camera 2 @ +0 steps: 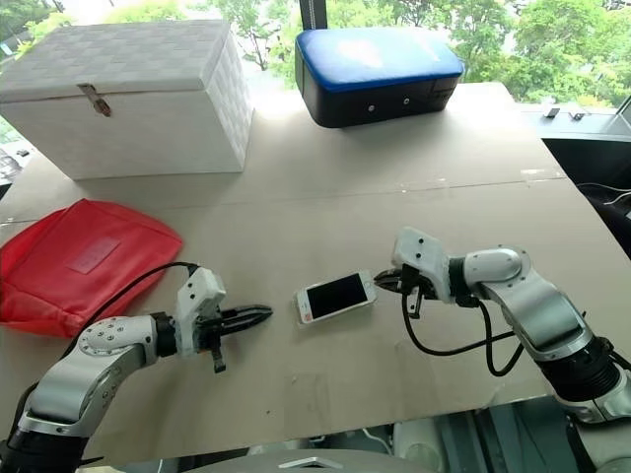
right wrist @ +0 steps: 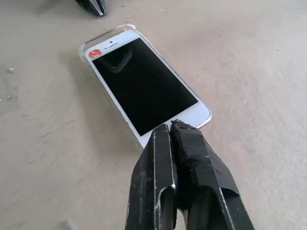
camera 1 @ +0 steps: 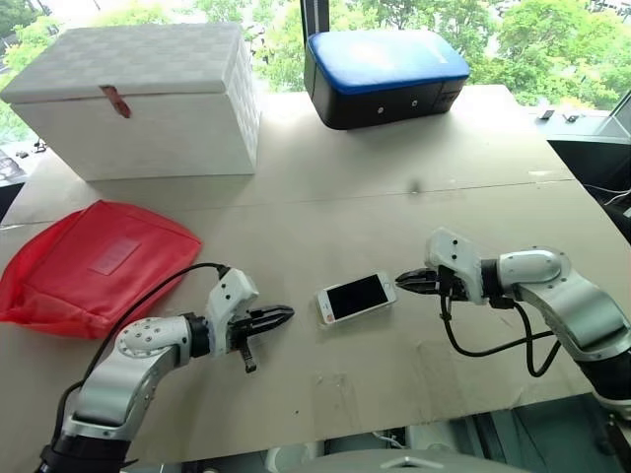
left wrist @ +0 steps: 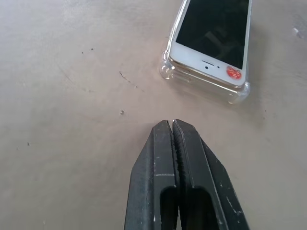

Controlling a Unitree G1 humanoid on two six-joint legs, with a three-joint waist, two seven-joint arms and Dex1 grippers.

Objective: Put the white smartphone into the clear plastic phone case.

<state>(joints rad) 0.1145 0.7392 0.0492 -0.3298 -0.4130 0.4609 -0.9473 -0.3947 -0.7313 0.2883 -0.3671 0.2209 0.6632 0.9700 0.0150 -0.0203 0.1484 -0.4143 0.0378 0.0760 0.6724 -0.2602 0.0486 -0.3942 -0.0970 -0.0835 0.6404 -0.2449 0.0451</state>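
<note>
Seating check: white smartphone (camera 1: pixel 357 297) lies screen-up in the clear plastic phone case (left wrist: pixel 169 71) on the table (camera 1: pixel 414 187), between both sets of fingertips.

Left gripper (camera 1: pixel 284 314) clenched, empty, short of the phone's near end; right gripper (right wrist: pixel 171 125) clenched, empty, tips at the opposite end. Judged late stage: next move calls for pressing the edges home. The far corners and whether that end is clipped in are hard to make out.

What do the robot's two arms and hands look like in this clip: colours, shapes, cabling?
Both arms are rounded silver-grey shells with black joints. Each wrist carries a white angular block, and a black cable loops loosely from it back along the arm. The left hand and right hand each have two slim black fingers; the left fingers show fine ridges on their inner faces, and the right fingers look wrapped in black tape.
</note>
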